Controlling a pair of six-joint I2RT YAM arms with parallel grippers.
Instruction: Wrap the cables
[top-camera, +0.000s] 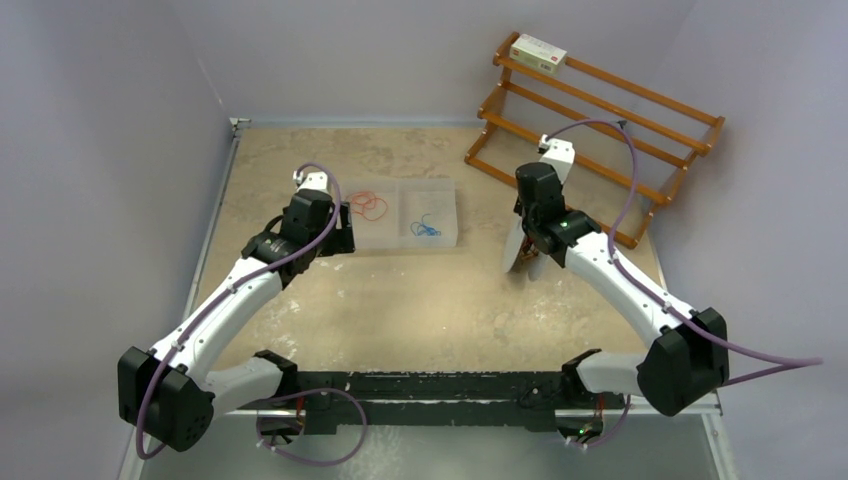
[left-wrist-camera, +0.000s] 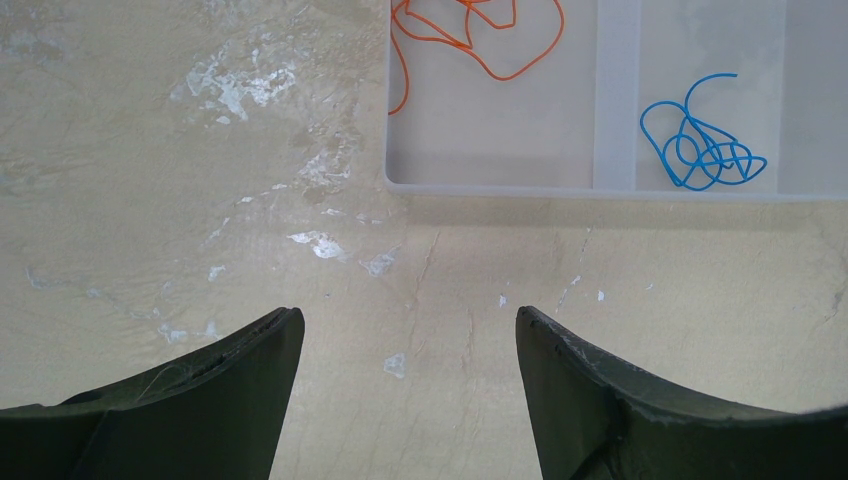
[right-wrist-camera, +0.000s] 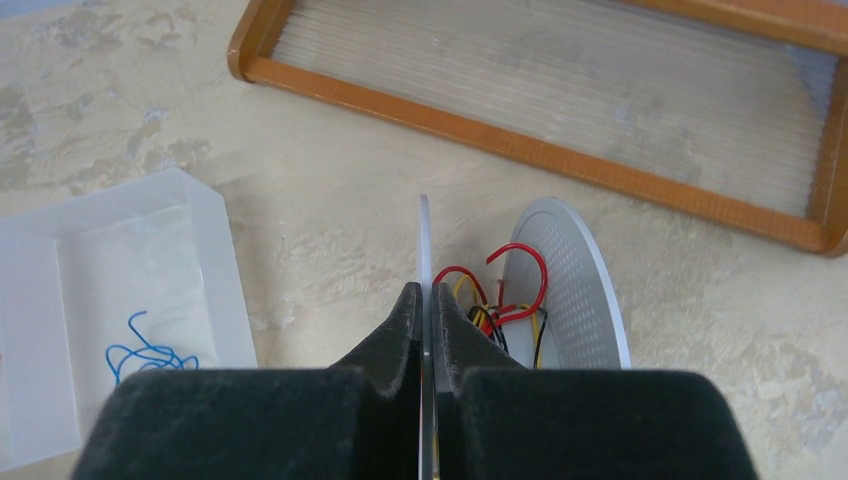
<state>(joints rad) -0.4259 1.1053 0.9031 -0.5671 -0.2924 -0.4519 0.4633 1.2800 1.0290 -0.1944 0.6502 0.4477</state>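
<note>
A clear two-compartment tray (top-camera: 440, 244) holds a curly orange cable (top-camera: 369, 205) in its left compartment and a blue cable (top-camera: 424, 227) in its right. In the left wrist view the orange cable (left-wrist-camera: 497, 76) and blue cable (left-wrist-camera: 705, 155) lie in the tray (left-wrist-camera: 615, 100). My left gripper (left-wrist-camera: 410, 325) is open and empty over bare table just short of the tray; it also shows in the top view (top-camera: 343, 230). My right gripper (right-wrist-camera: 427, 290) is shut on one thin white flange (right-wrist-camera: 425, 230) of a spool (top-camera: 520, 255) carrying red, yellow and black wires (right-wrist-camera: 520, 250).
A wooden slatted rack (top-camera: 600, 110) stands at the back right with a small box (top-camera: 538, 52) on top; its frame (right-wrist-camera: 520, 150) lies just beyond the spool. The tray's corner (right-wrist-camera: 225, 260) with the blue cable (right-wrist-camera: 150, 352) is left of my right gripper.
</note>
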